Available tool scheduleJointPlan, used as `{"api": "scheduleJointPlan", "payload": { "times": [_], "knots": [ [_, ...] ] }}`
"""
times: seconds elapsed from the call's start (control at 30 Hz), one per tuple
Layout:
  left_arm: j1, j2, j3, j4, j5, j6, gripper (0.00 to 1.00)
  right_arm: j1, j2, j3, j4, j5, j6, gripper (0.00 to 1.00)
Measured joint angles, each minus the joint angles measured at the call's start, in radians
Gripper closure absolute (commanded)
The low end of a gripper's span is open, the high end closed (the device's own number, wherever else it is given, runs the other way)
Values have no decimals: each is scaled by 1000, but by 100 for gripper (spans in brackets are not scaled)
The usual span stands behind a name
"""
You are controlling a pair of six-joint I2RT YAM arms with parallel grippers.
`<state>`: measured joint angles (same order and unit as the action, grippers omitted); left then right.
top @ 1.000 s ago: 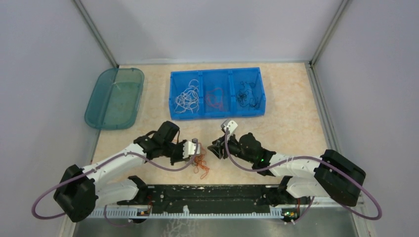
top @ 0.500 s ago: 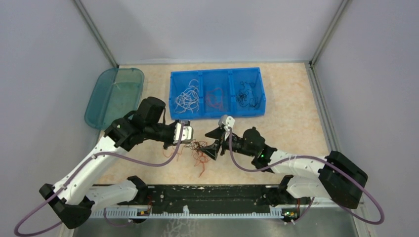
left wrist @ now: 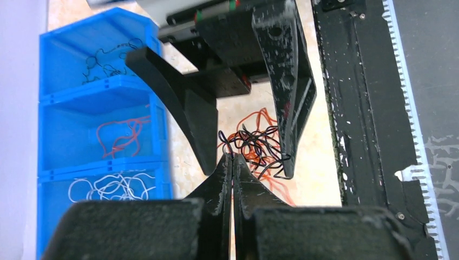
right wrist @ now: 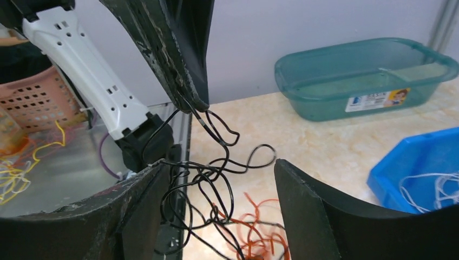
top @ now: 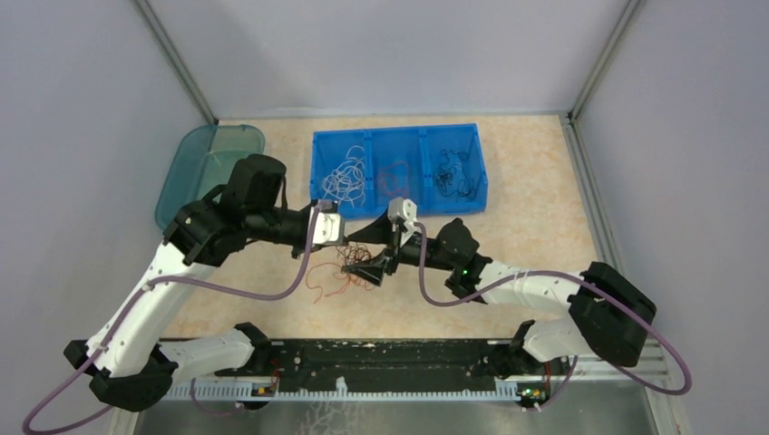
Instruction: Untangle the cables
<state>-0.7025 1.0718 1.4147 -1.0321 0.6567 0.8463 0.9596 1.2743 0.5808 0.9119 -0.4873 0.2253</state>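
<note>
**A:** Where the two claws meet, what does each one have?

**B:** The left claw (left wrist: pixel 233 160) is pinched tight on a strand of the black cable (left wrist: pixel 254 149), and the loops dangle from its tip. The right claw (right wrist: pixel 221 165) gapes wide, with one finger on each side of that black tangle. I cannot tell whether either finger touches it.

**A:** And the orange-red cable?

**B:** The orange-red cable (top: pixel 317 276) sprawls on the table (top: pixel 535 227), under and just left of the claws, between the table's middle and its near edge. Black loops cross over it in the wrist views, but I cannot tell if the two are knotted together.

**A:** How do the arms stand?

**B:** The left arm (top: pixel 145 299) climbs from the near left corner with its elbow high and its forearm reaching right toward the middle. The right arm (top: pixel 535 290) lies low, stretched leftward from the near right corner, its fingers pointing at the left claw.

**A:** What lies around them?

**B:** A blue bin (top: pixel 399 131) with three compartments sits at the middle of the far edge. It holds white cables (top: pixel 343 181) in the left compartment, reddish cables (top: pixel 394 181) in the middle one and more black cables (top: pixel 449 172) in the right one. A teal tub (top: pixel 186 149) sits at the far left corner. The tabletop is pale and mottled. Grey panels (top: pixel 390 54) close it in on three sides, and a black rail (top: pixel 390 358) runs along the near edge.
</note>
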Motion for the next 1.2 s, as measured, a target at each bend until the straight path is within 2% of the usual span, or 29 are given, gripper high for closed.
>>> {"api": "scheduleJointPlan", "payload": {
  "times": [0.33, 0.6, 0.93, 1.07, 1.2],
  "knots": [
    [-1, 19, 119, -8, 0, 8, 100, 25, 117, 31, 153, -40, 119, 32],
    [-2, 19, 261, 27, -38, 45, 100, 27, 164, 0, 219, -20, 141, 34],
    [-3, -22, 312, 195, -137, 96, 100, 27, 233, -129, 293, 53, 157, 35],
    [-3, -21, 333, 223, -140, 97, 100, 25, 199, -131, 264, 97, 147, 30],
    [-3, -25, 333, 227, -140, 98, 100, 10, 42, -118, 97, 123, 93, 28]
  ]
}}
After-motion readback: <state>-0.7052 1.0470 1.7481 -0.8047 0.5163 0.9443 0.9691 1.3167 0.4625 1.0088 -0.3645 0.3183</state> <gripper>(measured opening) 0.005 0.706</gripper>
